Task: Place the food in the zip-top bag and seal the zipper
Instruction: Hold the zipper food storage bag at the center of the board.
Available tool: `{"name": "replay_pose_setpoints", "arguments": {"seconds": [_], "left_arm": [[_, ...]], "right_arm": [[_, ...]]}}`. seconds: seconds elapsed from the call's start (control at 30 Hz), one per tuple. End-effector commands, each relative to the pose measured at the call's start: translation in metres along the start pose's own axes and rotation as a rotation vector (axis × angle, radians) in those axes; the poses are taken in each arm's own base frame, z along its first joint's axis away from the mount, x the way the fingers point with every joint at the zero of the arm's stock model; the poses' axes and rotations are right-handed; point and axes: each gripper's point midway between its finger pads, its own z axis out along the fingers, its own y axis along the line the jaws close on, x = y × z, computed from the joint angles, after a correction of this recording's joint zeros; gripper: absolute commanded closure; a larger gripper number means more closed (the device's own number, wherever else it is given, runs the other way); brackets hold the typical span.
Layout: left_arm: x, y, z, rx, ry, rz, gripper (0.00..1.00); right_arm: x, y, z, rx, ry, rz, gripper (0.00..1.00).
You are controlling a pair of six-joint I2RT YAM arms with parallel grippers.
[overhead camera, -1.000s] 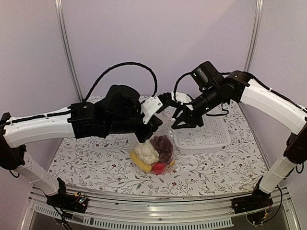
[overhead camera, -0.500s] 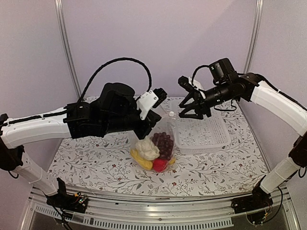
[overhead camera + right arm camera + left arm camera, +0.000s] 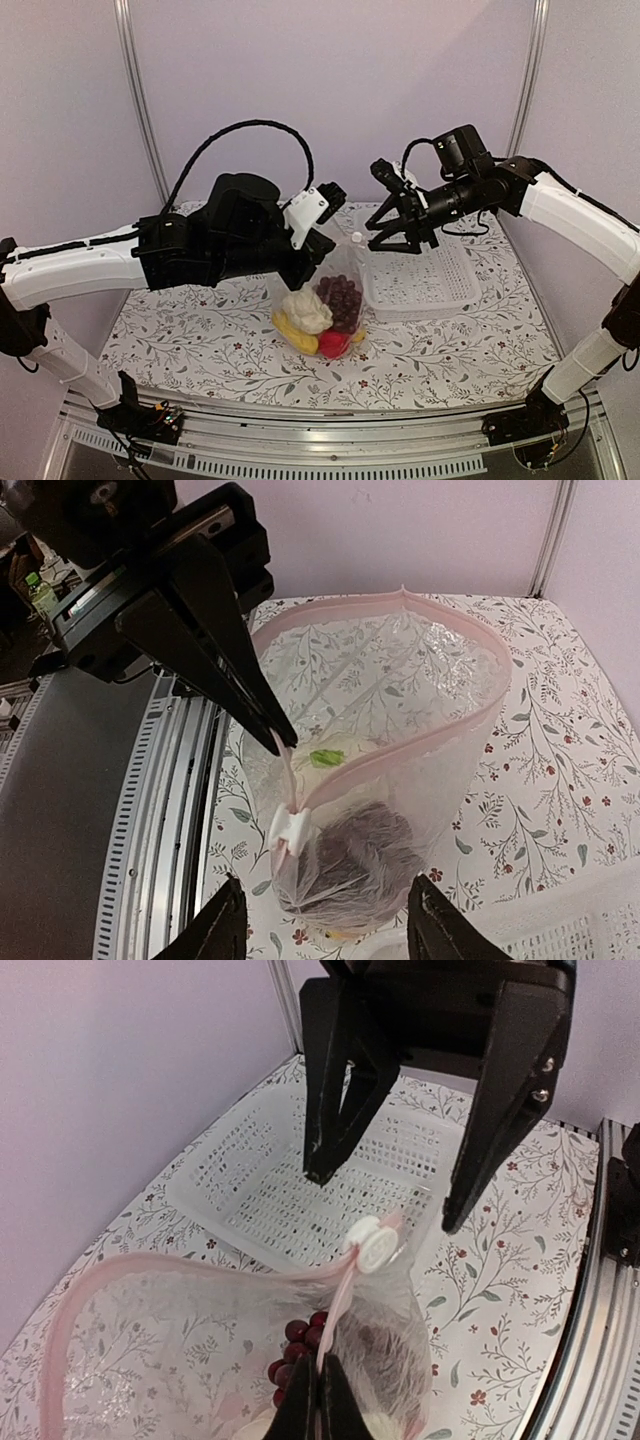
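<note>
The clear zip-top bag stands on the table with its mouth held up. Inside lie the food pieces: white cauliflower, dark grapes, a red pepper and yellow pieces. A small green piece shows through the mouth. My left gripper is shut on the pink zipper just below its white slider. My right gripper hangs open above the slider, touching nothing. The bag's mouth gapes wide beyond the slider.
A white mesh basket sits right of the bag, under my right gripper. The flowered tablecloth covers the table. A metal rail runs along the near edge.
My right gripper has opened and drawn up and to the right, away from the bag's slider. The left gripper has kept its hold on the zipper and lifted slightly.
</note>
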Motion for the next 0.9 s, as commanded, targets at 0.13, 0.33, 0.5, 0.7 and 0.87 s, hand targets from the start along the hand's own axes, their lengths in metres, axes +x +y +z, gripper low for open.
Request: {"name": "replay_pose_setpoints", "arguments": {"seconds": [0.13,0.33,0.5,0.7,0.87], "left_arm": [[-0.021,0.010,-0.008,-0.032,-0.087,-0.050,1.00],[-0.022,0.010,-0.006,-0.032,-0.090,-0.054,1.00],[-0.021,0.011,-0.007,-0.034,-0.089,-0.058,1.00],[-0.020,0.010,-0.006,-0.029,-0.087,-0.058,1.00],[-0.020,0.008,-0.002,-0.020,-0.085,-0.057,1.00]], "right_arm": [[0.007,0.013,0.008,-0.078,-0.001,0.016,0.45],[0.004,-0.003,0.018,-0.044,-0.003,0.069,0.62],[0.005,-0.010,0.022,-0.029,0.006,0.081,0.78],[0.001,-0.003,0.018,-0.042,-0.015,0.057,0.78],[-0.001,0.001,0.020,-0.046,-0.015,0.037,0.73]]}}
